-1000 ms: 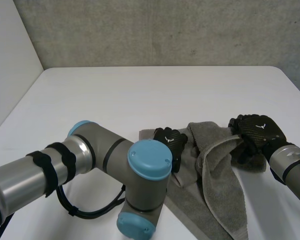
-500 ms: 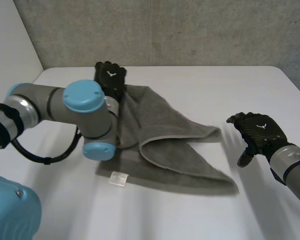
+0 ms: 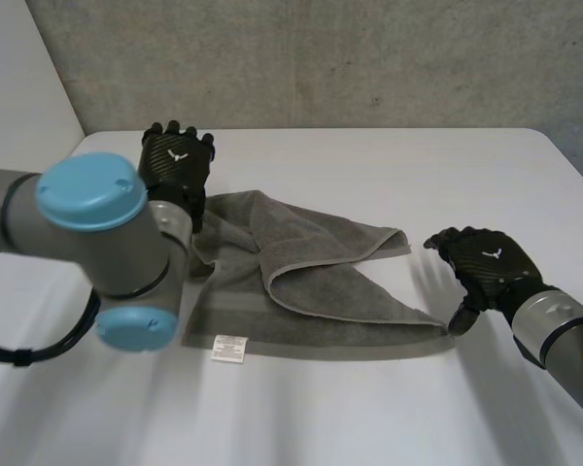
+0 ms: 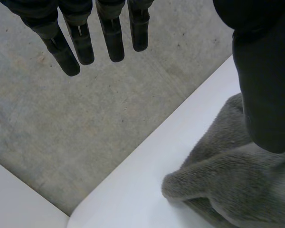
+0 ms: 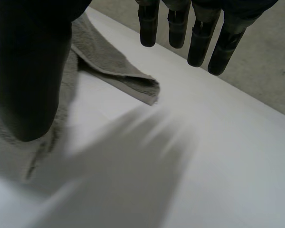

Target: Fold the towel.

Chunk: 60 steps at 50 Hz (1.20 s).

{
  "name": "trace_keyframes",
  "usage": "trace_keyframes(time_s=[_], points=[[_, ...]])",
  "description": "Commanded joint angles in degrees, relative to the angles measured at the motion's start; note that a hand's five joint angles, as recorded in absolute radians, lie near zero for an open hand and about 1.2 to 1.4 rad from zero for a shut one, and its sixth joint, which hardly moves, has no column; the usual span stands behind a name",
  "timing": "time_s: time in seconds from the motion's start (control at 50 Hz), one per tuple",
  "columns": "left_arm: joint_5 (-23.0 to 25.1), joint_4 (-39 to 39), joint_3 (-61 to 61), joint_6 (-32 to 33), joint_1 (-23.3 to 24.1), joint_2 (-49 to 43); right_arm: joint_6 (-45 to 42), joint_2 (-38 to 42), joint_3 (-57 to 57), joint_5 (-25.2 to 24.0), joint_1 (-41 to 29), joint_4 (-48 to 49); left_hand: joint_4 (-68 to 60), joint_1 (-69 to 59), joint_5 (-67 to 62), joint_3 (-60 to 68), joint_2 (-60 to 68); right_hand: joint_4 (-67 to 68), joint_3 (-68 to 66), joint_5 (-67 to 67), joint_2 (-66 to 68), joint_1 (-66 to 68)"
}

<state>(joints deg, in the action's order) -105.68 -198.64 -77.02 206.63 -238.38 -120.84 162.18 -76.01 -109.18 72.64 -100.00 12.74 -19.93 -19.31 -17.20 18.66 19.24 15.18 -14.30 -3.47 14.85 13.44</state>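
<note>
The grey towel [image 3: 321,291] lies loosely spread across the white table [image 3: 389,165], its far edge turned over in a long fold and a white label [image 3: 230,347] at its near left corner. My left hand [image 3: 177,163] hovers over the towel's far left corner, fingers [image 4: 80,40] straight and the thumb above the bunched towel corner [image 4: 228,190], holding nothing. My right hand [image 3: 486,267] is at the towel's near right corner, open, with straight fingers [image 5: 199,45]. A folded towel corner [image 5: 133,88] lies just beyond its thumb.
My left arm's elbow [image 3: 102,228] rises in the foreground and covers the towel's left edge. A concrete wall [image 3: 321,58] stands behind the table's far edge. Bare table lies in front of the towel and to the right.
My left hand swept from the middle to the far left, dragging the towel open, then let go and straightened its fingers. My right hand released the towel and shifted slightly left.
</note>
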Motion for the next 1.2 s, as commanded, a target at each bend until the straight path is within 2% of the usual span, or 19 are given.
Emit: trace_keyframes(time_s=[0.02, 0.18, 0.3, 0.48, 0.52, 0.54, 0.58, 0.62, 0.74, 0.98, 1.08, 1.12, 1.2], points=[[0.82, -0.35, -10.69, -6.59, -0.51, 7.37, -0.20, 0.08, 0.55, -0.39, -3.35, -5.69, 4.67, 4.05, 11.94, -3.40, -3.97, -5.18, 4.30, 3.47, -4.85, -3.44], [2.93, -0.70, -17.37, -9.32, -2.88, 8.78, -0.11, 1.04, 0.55, 0.22, -6.35, -6.32, 4.50, 3.88, 11.77, -3.23, -3.81, -4.94, 4.06, 3.24, -4.62, -3.21], [3.64, -3.76, -22.10, -10.54, -5.43, 9.13, 0.07, 4.29, 1.25, 0.31, -5.73, -2.90, 5.01, 4.39, 12.28, -3.74, -4.31, 9.00, -9.88, -10.71, 9.33, 10.74], [3.99, -7.55, -26.24, -14.14, -5.51, 12.99, -0.20, 7.55, 3.01, 0.48, -5.65, -1.05, 5.18, 4.56, 12.45, -3.91, -4.48, 21.14, -22.02, -22.85, 21.47, 22.88], [4.07, -8.08, -26.77, -14.76, -5.60, 13.17, -0.11, 7.99, 3.19, 0.39, -5.21, -0.87, 5.18, 4.56, 12.45, -3.91, -4.48, 33.69, -34.56, -35.39, 34.01, 35.42], [4.08, -8.08, -26.77, -14.77, -5.60, 13.17, -0.11, 7.99, 3.19, 0.39, -5.21, -0.87, 5.18, 4.56, 12.45, -3.91, -4.48, 33.76, -34.64, -35.47, 34.09, 35.50], [4.95, -9.04, -27.56, -15.82, -5.78, 13.17, 0.24, 7.99, 3.10, 0.31, -4.07, -0.52, 5.01, 4.39, 12.28, -3.74, -4.31, 59.35, -60.23, -61.06, 59.68, 61.09], [5.91, -9.14, -27.91, -15.99, -5.95, 13.17, 0.24, 7.90, 2.93, 0.31, -3.80, 0.00, 5.01, 4.39, 12.28, -3.74, -4.31, 64.77, -65.65, -66.47, 65.09, 66.50], [9.43, -9.14, -28.62, -16.35, -7.10, 13.35, 0.24, 7.20, 2.84, 0.31, -2.84, 1.15, 4.84, 4.22, 12.11, -3.57, -4.14, 64.82, -65.70, -66.53, 65.15, 66.56], [9.52, -9.31, -28.97, -16.44, -7.27, 14.40, -1.78, 2.45, 3.28, -0.48, 0.68, -0.69, 5.18, 4.56, 12.45, -3.91, -4.48, 64.82, -65.70, -66.53, 65.15, 66.56], [9.61, -9.58, -29.06, -16.44, -7.36, 14.49, -9.08, 0.08, 4.86, -0.48, 4.37, -3.16, 5.18, 4.56, 12.45, -3.91, -4.48, 64.82, -65.70, -66.53, 65.15, 66.56], [9.70, -9.58, -29.15, -16.35, -7.27, 14.49, -13.19, -0.54, 7.74, -0.40, 9.97, -3.94, 5.18, 4.56, 12.45, -3.91, -4.48, 64.82, -65.70, -66.53, 65.15, 66.56], [9.70, -9.58, -29.41, -16.26, -7.19, 14.49, -16.53, 0.51, 12.39, 0.04, 13.15, -4.47, 5.18, 4.56, 12.45, -3.91, -4.48, 64.82, -65.70, -66.53, 65.15, 66.56]])
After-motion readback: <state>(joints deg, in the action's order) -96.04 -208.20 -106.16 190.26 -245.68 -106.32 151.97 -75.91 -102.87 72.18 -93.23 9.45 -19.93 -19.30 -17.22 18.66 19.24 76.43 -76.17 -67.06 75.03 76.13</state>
